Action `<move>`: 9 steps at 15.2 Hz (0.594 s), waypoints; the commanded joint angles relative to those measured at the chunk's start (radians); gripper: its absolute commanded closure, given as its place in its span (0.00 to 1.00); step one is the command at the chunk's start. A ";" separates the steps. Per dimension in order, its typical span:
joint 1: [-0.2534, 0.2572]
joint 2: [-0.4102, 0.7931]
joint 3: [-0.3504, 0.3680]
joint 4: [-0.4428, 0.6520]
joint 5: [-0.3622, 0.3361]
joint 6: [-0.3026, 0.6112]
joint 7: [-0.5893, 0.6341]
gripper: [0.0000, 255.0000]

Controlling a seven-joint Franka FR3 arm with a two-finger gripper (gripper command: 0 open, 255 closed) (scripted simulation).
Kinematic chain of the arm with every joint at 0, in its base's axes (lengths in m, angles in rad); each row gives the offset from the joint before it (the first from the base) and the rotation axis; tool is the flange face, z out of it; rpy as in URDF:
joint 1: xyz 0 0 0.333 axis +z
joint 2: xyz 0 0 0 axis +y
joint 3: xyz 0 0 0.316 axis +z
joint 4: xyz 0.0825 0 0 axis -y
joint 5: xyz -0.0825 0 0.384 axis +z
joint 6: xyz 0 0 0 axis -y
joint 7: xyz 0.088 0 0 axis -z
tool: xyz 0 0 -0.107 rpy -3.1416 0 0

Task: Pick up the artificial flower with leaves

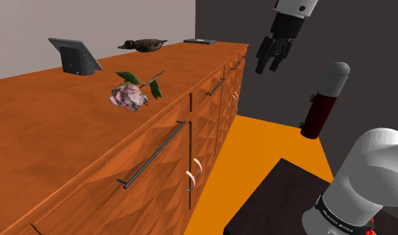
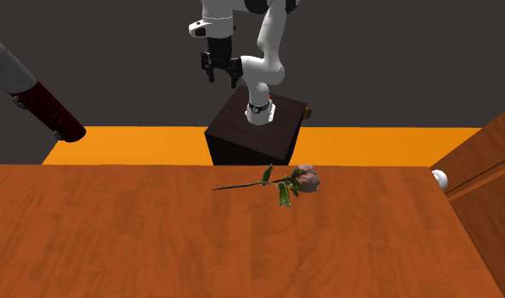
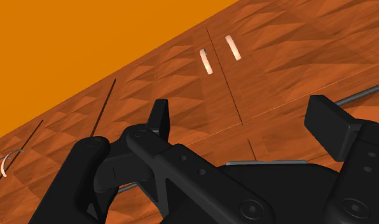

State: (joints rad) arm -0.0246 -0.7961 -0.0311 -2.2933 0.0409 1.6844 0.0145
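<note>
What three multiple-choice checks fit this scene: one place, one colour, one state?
1. Where does the flower lie?
A in a vase
B on the cabinet top
C on a chair

2. What colour is its bloom?
A blue
B yellow
C pink

3. What state is the gripper in?
A open and empty
B shut on the flower
C shut on a handle

Key:
1 B: the flower lies flat on the wood in both exterior views.
2 C: the petals are pale pink, beside green leaves.
3 A: the fingers stand apart in the wrist view, and the gripper hangs in the air off the cabinet.
</note>
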 commanded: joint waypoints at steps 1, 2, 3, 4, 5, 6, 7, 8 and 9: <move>0.000 0.000 0.000 0.000 0.000 0.000 0.000 0.00; 0.006 0.028 0.015 0.016 0.011 0.011 0.017 0.00; 0.012 0.056 0.030 0.033 0.021 0.021 0.033 0.00; 0.018 0.085 0.044 0.051 0.031 0.030 0.049 0.00; 0.023 0.115 0.058 0.070 0.040 0.039 0.065 0.00; 0.028 0.145 0.072 0.090 0.048 0.048 0.081 0.00; 0.032 0.175 0.086 0.112 0.055 0.056 0.096 0.00; 0.037 0.206 0.099 0.134 0.061 0.064 0.112 0.00; 0.041 0.238 0.113 0.158 0.067 0.070 0.128 0.00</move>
State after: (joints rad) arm 0.0120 -0.6036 0.0673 -2.1667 0.1017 1.7418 0.1257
